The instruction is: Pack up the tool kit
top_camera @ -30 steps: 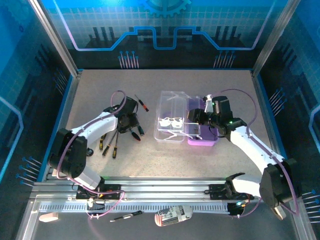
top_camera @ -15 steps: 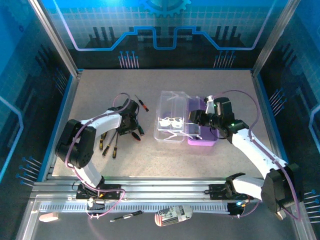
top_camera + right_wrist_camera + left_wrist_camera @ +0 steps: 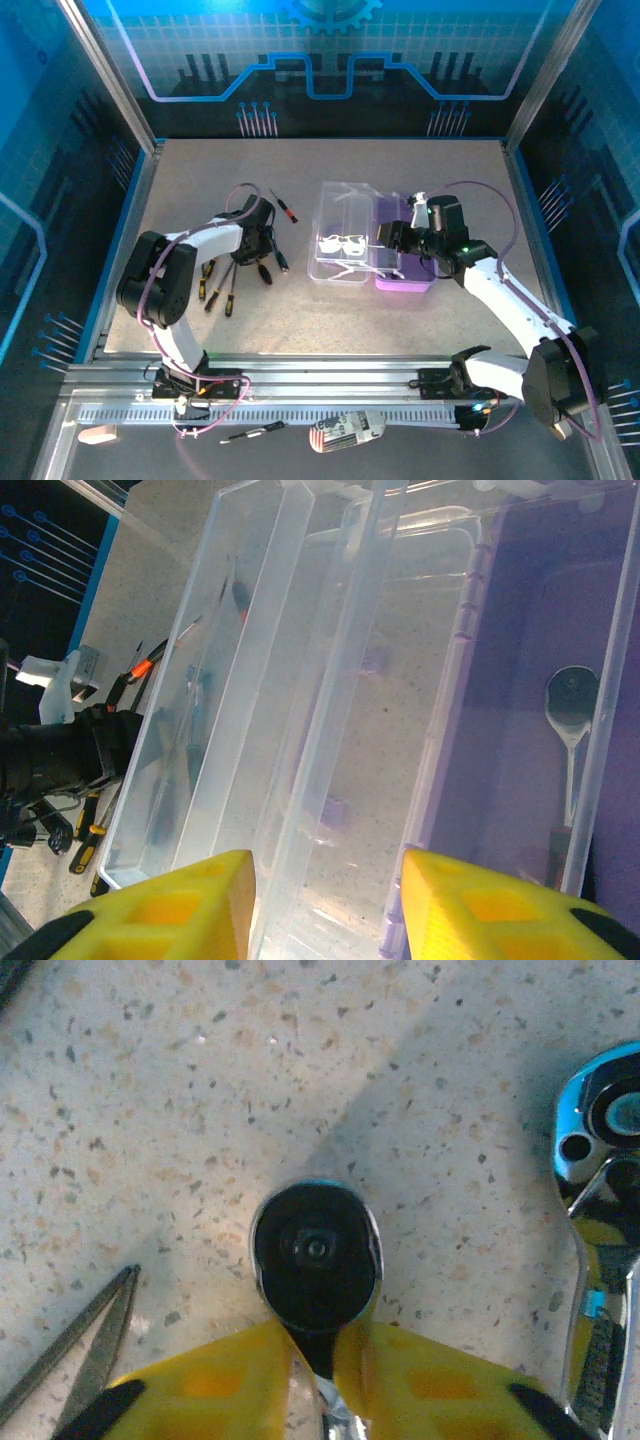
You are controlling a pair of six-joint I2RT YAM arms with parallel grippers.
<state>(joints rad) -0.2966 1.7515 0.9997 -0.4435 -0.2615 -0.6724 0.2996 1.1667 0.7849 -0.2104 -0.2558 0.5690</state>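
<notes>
The tool kit lies open mid-table, its clear lid (image 3: pixel 340 240) to the left of the purple base (image 3: pixel 405 268). In the left wrist view my left gripper (image 3: pixel 318 1345) is shut on the thin neck of a round black chrome-rimmed tool head (image 3: pixel 316 1255) resting on the table. From above, the left gripper (image 3: pixel 262 250) sits among the loose screwdrivers (image 3: pixel 215 285). My right gripper (image 3: pixel 390 240) hovers over the box; its yellow fingers (image 3: pixel 180 905) stand open above the clear lid (image 3: pixel 300 680), beside the purple base (image 3: pixel 530 630), where a round-headed tool (image 3: pixel 572 695) lies.
One red-and-black screwdriver (image 3: pixel 284 206) lies apart behind the left gripper. A shiny chrome tool (image 3: pixel 600 1210) and grey pointed tips (image 3: pixel 85 1345) lie close to the held tool. Blue walls (image 3: pixel 130 200) fence the table on three sides.
The left gripper's jaws have closed on the black-headed tool, and the left arm's elbow has swung back. The right gripper has narrowed slightly and stayed over the box.
</notes>
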